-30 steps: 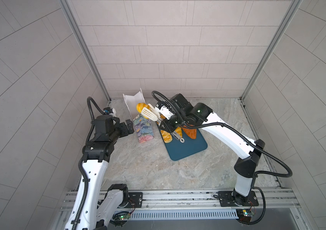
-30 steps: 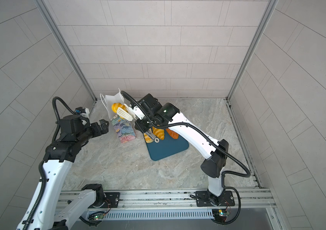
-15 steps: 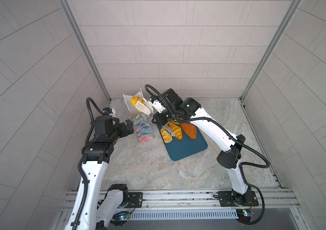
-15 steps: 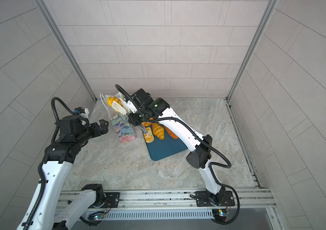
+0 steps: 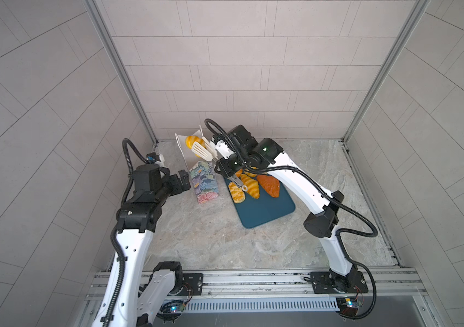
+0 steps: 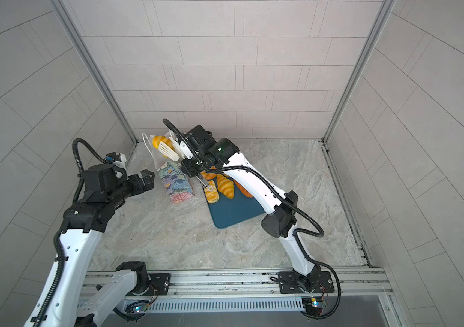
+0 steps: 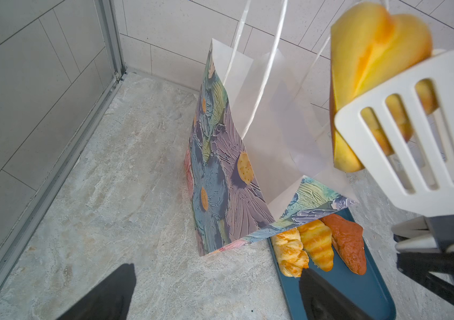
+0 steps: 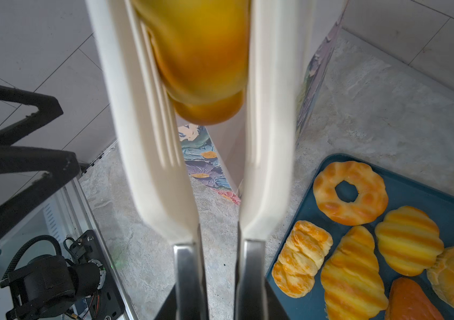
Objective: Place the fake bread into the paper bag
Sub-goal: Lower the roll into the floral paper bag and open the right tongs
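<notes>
Swung toward 10 o'clock since earlier: white slotted tongs (image 5: 203, 150), clamped in right gripper (image 5: 226, 167), pinching yellow roll (image 5: 191, 140) above paper bag (image 5: 205, 181) mouth (not inside yet). Roll 11 o'clock from gripper, along tongs' axis. Left gripper (image 5: 183, 180) agape, at bag's 9 o'clock.

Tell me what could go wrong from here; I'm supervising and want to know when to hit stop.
The yellow bread sticks out past the blades of the tongs, up by the paper bag mouth; it might slip and land outside. The bag stands free, with the open left gripper beside it but apart, so a knock from the tongs could tip it.
</notes>
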### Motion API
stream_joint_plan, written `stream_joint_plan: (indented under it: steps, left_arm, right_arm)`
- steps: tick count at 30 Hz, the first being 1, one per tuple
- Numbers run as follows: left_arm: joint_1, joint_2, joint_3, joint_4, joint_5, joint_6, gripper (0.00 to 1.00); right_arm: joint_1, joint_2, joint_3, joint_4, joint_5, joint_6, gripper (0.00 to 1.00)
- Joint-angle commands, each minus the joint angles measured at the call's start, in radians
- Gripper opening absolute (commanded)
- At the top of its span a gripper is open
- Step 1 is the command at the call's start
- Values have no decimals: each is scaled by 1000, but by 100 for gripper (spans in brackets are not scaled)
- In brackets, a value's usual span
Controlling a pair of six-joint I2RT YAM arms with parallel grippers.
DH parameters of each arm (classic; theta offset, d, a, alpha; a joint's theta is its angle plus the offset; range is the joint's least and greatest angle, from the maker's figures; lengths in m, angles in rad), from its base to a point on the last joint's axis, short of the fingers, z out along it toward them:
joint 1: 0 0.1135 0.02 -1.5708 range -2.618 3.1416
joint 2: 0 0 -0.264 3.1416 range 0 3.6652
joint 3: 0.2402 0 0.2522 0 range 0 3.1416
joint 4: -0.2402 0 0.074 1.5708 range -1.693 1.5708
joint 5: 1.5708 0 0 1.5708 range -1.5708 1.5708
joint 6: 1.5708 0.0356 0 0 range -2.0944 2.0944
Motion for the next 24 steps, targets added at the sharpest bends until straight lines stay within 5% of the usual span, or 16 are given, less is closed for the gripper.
stream_joint_plan:
  steps: [1,14,24]
  left_arm:
    - [-4,-14,-11,11,1,-8,100]
    - [-5,-14,-20,17,15,-16,100]
    - [-3,-18,-24,17,20,-18,100]
  right_arm:
    - [3,28,49,-1,15,6,34]
    - [2,50,58,20,52,13,36]
    - [4,38,73,-4,57,8,51]
